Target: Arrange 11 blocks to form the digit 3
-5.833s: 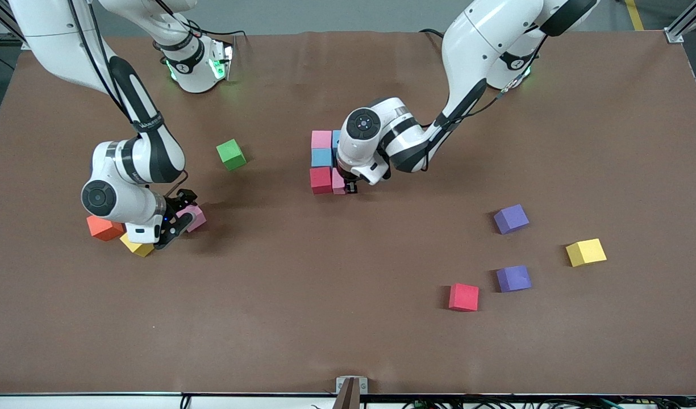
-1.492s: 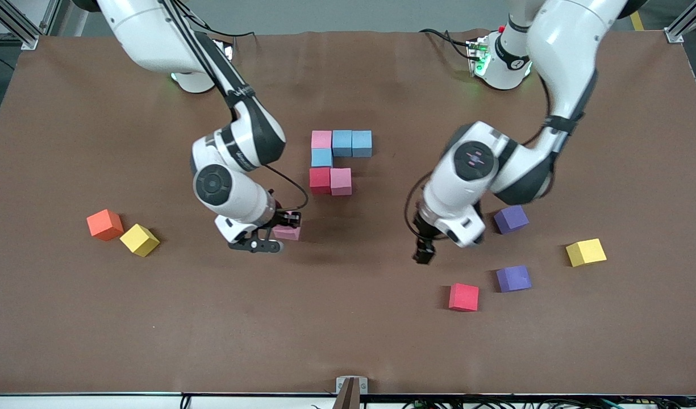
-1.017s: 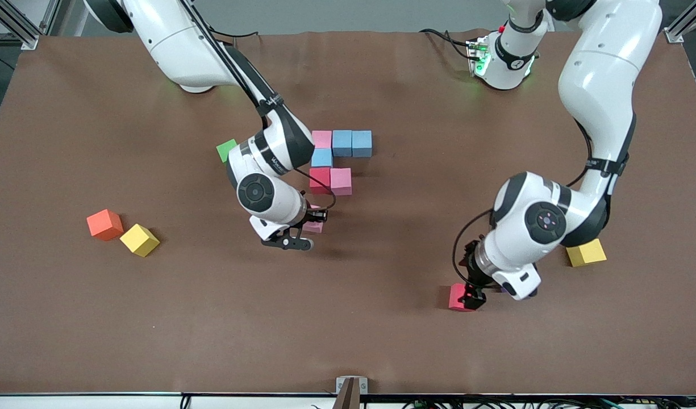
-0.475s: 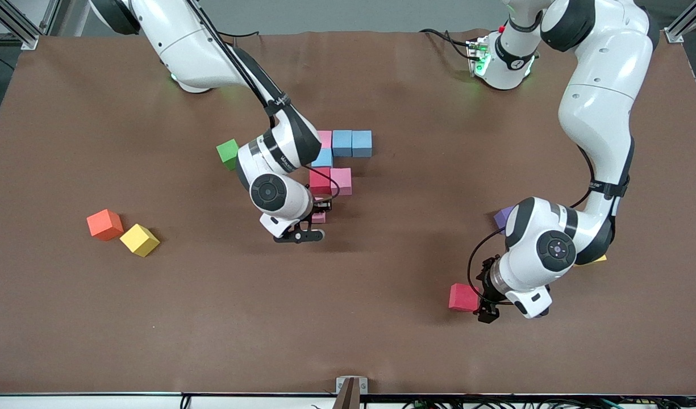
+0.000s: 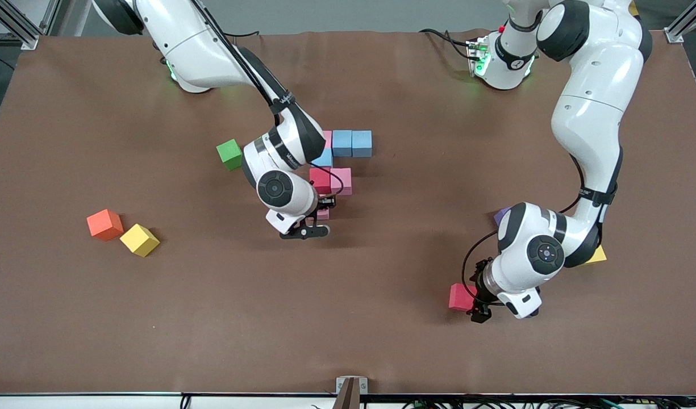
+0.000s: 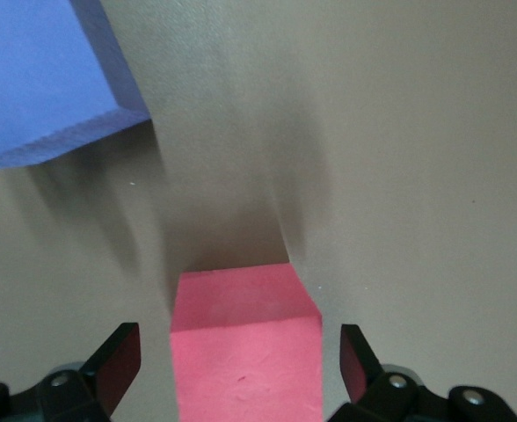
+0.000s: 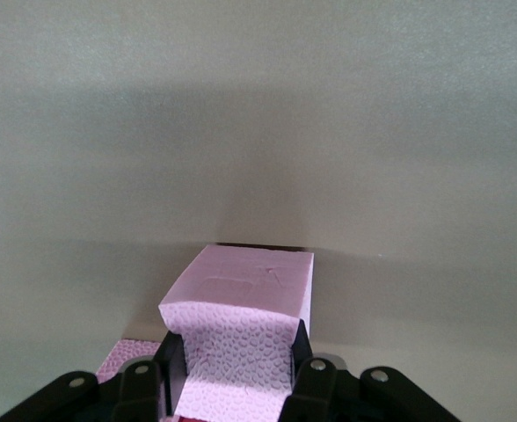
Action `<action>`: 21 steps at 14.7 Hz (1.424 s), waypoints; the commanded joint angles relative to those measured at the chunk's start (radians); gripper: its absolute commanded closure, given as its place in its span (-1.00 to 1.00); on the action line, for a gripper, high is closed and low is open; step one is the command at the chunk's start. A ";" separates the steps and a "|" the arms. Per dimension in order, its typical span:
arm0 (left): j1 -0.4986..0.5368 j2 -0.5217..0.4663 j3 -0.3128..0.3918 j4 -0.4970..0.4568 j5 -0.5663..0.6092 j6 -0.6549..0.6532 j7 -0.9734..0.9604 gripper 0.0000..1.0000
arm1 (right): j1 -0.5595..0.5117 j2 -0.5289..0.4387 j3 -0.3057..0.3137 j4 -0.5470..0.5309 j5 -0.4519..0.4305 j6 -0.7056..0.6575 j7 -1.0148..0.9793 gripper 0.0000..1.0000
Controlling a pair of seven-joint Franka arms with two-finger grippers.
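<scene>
Right gripper (image 5: pixel 320 211): I'm clamping a pink block (image 7: pixel 241 330) mid-table, beside the part-built digit 3 (image 5: pixel 339 162).
Left gripper (image 6: pixel 241 374): I'm holding it spread around a red block (image 5: pixel 460 296), toward the table's front edge.

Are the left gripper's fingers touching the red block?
Apart. The left wrist view shows brown table between each finger and the red block.

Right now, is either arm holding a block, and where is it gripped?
The right gripper clamps a pink block by two facing sides. The left gripper, open, straddles a red block, holding nothing.
</scene>
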 commanded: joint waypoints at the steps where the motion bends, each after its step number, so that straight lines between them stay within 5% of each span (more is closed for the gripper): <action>1: -0.011 0.031 0.008 0.031 -0.001 0.025 0.004 -1.00 | 0.003 -0.021 0.007 -0.055 0.016 0.046 -0.005 0.41; 3: -0.011 0.031 0.008 0.025 -0.001 0.025 0.007 -0.95 | 0.003 -0.031 0.007 -0.077 0.016 0.054 -0.005 0.41; 7: -0.009 0.006 -0.002 0.013 -0.001 0.011 -0.004 0.17 | 0.001 -0.052 0.015 -0.121 0.016 0.098 -0.005 0.41; 9: -0.011 -0.024 -0.008 -0.012 -0.001 -0.015 -0.022 0.55 | 0.003 -0.060 0.017 -0.129 0.016 0.098 -0.005 0.41; 13: -0.005 -0.093 -0.090 -0.061 0.005 -0.114 -0.140 0.61 | 0.001 -0.080 0.017 -0.150 0.016 0.097 -0.009 0.41; 21: -0.121 -0.311 -0.107 -0.393 0.024 -0.064 -0.488 0.59 | 0.001 -0.078 0.027 -0.153 0.050 0.107 -0.009 0.41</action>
